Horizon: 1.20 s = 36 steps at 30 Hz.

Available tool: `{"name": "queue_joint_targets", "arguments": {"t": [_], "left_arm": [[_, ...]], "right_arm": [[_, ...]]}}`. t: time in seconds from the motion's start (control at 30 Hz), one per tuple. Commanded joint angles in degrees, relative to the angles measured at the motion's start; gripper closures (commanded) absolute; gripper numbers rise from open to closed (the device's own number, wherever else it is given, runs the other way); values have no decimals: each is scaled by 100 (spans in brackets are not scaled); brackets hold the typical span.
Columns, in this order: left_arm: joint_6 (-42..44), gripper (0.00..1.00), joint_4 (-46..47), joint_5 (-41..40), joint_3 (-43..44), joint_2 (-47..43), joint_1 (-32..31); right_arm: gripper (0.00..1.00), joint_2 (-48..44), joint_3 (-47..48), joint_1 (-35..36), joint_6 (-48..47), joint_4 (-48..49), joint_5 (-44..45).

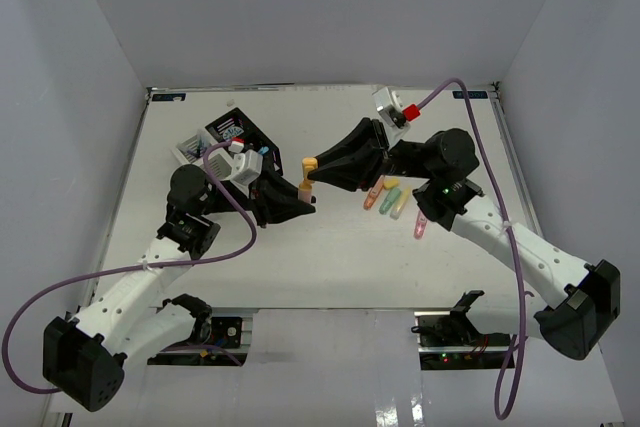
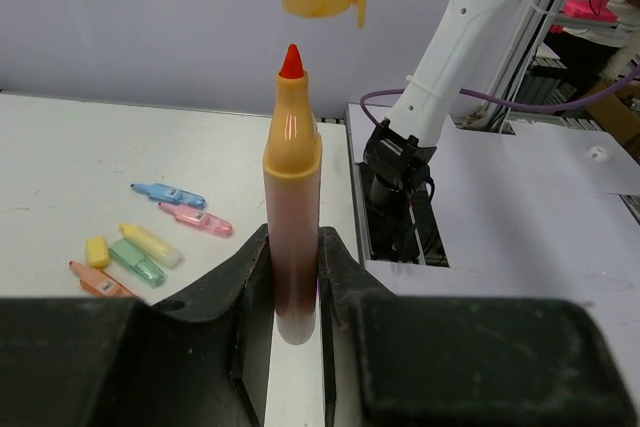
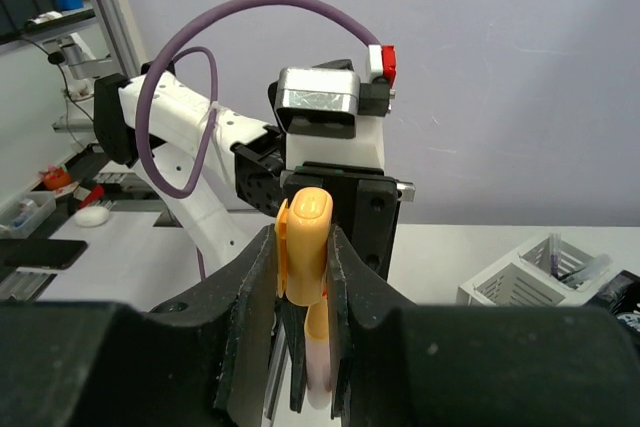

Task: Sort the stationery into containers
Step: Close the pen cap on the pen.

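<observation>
**Item 1. Containers**: a slatted cluster at the far left of the table, close to the back edge.
- The black compartment holds something blue and white, too small to name.
- The white compartment holds a few pale, see-through items leaning against its walls.

**Item 2. Edges and room.** White walls close the table at left, back and right. Bare surface lies at the near centre, between the two arm bases. Right of centre, just beside the right arm, a loose group lies flat:
- blue highlighter
- pink highlighter
- yellow highlighter
- green highlighter
- a second orange one
- a small yellow piece

**Item 3. Left gripper**: its fingers are pressed onto the barrel of the orange highlighter. The highlighter stands upright with its red tip bare. It is held over the middle of the table, well apart from the containers.

**Item 4. Right gripper**: it pinches the orange cap between closed-in fingers. From the left wrist view, the cap hangs directly above the bare tip with a small gap, not touching.
</observation>
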Motion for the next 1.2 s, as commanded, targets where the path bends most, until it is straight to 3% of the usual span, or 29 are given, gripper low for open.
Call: {"name": "queue_joint_targets", "arguments": {"t": [0.0, 1.17], "left_arm": [[85, 100, -66, -77, 12, -85, 1], [226, 100, -110, -270, 3, -278, 19]], "right_arm": [[92, -35, 370, 64, -107, 57, 141], [92, 0, -272, 178, 7, 223, 290]]}}
